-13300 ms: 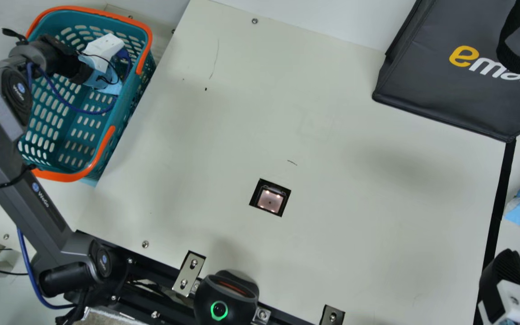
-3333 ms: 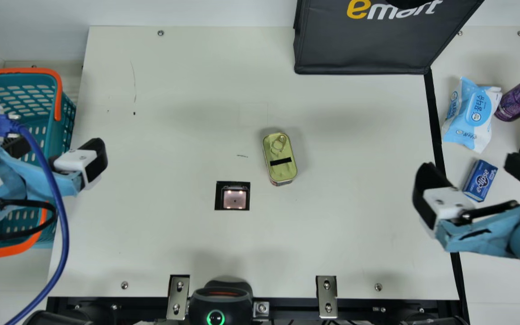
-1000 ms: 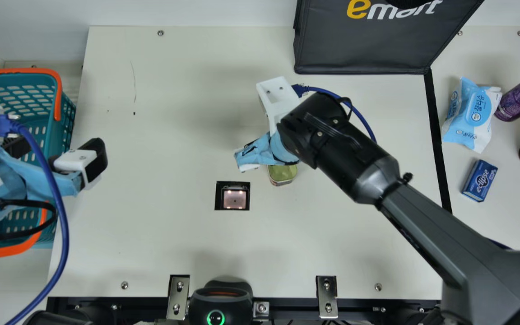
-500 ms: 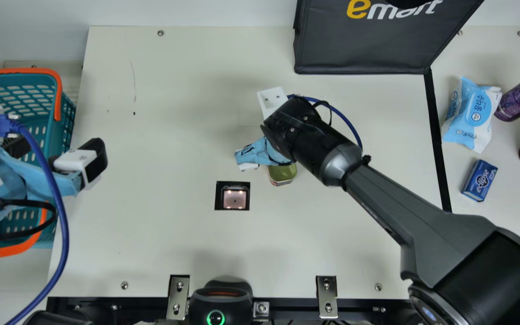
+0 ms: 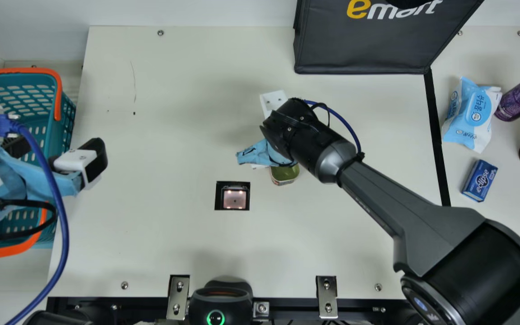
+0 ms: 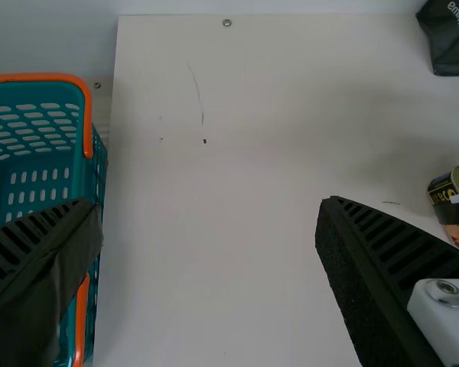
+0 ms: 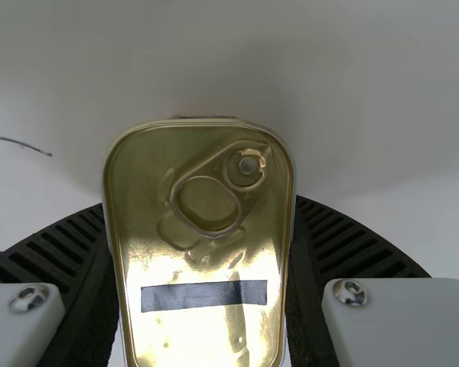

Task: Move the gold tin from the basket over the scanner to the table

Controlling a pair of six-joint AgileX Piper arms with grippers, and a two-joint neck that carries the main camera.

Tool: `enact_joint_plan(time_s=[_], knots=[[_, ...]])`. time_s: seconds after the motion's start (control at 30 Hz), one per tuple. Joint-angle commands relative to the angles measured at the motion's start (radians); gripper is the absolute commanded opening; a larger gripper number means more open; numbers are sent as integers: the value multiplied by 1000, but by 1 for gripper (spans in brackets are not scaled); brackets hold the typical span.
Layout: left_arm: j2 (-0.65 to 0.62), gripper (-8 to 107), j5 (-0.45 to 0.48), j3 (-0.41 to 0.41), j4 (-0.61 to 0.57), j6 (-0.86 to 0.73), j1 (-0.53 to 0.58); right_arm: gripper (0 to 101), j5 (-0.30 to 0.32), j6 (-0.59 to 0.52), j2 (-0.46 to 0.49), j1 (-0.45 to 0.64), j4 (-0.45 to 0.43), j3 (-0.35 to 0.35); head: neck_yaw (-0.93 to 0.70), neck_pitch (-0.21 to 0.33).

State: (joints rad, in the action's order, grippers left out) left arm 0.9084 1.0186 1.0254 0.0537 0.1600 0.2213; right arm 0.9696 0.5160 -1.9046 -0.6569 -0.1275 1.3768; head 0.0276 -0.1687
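tin (image 5: 284, 175) on the bench (image 5: 151, 248) near the scanner (image 5: 234, 199) in main view, nudged slightly under the right end effector (image 5: 269, 155), newly swung in from the side. in left wrist view, left end effector (image 6: 208, 205) spread, holding nothing. in right wrist view, tin clasped between both ribbed fingers (image 7: 348, 243): out of the basket (image 5: 16, 71), likely ready for a scanner pass.

Glossy gold metal tin (image 7: 206, 252), matt table (image 5: 160, 234)

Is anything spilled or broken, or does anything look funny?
Nothing looks spilled or broken. Two little things look odd: the tin has a dark strip across its lid, and the table has a thin, scratch-like line near its far left corner.
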Motion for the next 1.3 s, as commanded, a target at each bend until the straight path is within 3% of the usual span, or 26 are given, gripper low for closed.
enact_joint_plan(time_s=[0.0,0.07,0.1,0.43,0.6,0.93,1.27], knots=[[0,90,0,0,0,0,0,15,7,-3,9,1,2,6,0,30],[0,90,0,0,0,0,0,2,19,-6,19,2,1,13,0,30],[0,90,0,0,0,0,0,0,26,-8,24,4,1,17,0,30],[0,90,0,0,0,0,0,0,115,-48,79,13,16,81,0,30],[0,90,0,0,0,0,0,0,129,-82,106,31,37,97,117,30],[0,90,0,0,0,0,0,0,74,-250,259,190,123,-6,349,30],[0,90,0,0,0,0,0,0,68,-443,448,484,222,-134,349,30]])
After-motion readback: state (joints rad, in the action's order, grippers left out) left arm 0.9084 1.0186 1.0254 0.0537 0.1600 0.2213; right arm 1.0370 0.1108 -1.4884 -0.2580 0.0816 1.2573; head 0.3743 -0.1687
